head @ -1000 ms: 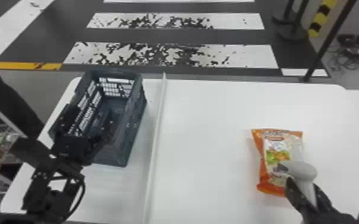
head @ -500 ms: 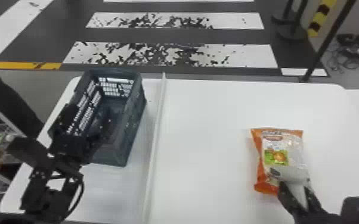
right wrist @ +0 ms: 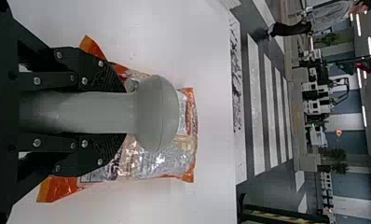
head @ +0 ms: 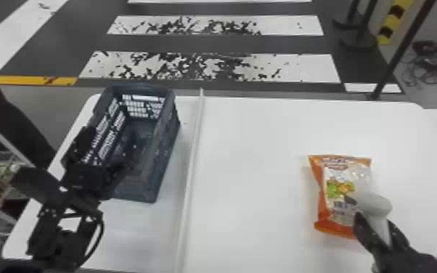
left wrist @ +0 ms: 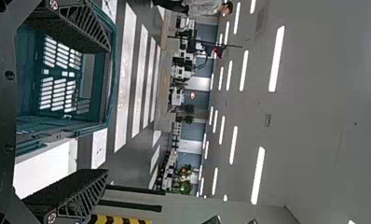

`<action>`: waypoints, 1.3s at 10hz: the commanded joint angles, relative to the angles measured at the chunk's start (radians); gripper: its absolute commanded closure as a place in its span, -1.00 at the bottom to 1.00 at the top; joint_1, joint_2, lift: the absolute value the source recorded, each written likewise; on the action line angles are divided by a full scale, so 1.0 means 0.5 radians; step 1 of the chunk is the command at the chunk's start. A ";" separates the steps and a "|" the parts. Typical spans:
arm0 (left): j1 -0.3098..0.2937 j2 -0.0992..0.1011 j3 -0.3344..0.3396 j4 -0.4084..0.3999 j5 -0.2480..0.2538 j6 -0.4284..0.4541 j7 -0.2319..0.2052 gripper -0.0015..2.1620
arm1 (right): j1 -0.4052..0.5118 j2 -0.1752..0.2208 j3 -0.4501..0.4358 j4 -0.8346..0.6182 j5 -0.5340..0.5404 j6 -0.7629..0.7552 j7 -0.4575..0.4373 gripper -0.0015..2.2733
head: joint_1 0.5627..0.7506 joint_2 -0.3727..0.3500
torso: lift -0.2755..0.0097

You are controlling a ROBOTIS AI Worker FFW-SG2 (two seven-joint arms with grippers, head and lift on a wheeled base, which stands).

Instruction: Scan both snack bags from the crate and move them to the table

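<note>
An orange-edged snack bag (head: pixel 341 188) lies flat on the right part of the white table, its printed face up. Over its near right part is my right gripper (head: pixel 377 225), shut on the handle of a grey scanner (head: pixel 374 204). From the right wrist view, the right gripper (right wrist: pixel 123 113) has a finger on either side of the handle, and the scanner head (right wrist: pixel 158 113) covers the middle of the bag (right wrist: pixel 160 161). My left gripper (head: pixel 109 156) is at the near left part of the dark crate (head: pixel 167 152). In the left wrist view the left gripper (left wrist: pixel 107 110) is open, facing the crate (left wrist: pixel 108 93).
A raised white strip (head: pixel 192 152) runs along the table (head: pixel 254 145) between crate and bag. A wire shelf (head: pixel 0 156) stands off the left side. Black posts (head: pixel 399 54) rise beyond the table's far right edge.
The scanner first dipped left over the bag, then came back slightly right and up with the right gripper. The left arm, crate and bag show no clear movement.
</note>
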 commanded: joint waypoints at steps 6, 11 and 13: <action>0.003 0.004 0.009 0.000 -0.003 0.006 -0.002 -0.92 | -0.674 -0.018 -0.695 0.293 -0.123 0.606 0.282 0.98 | 0.41 -0.33 | 0.32; 0.009 0.004 0.009 -0.003 -0.009 0.006 0.001 -0.92 | -0.892 -0.190 -0.683 0.955 0.030 0.305 0.361 0.98 | 0.41 -0.53 | 0.32; 0.006 0.007 0.012 0.000 -0.009 0.006 -0.002 -0.92 | -0.938 -0.212 -0.668 1.103 0.079 0.207 0.361 0.90 | 0.41 -0.56 | 0.32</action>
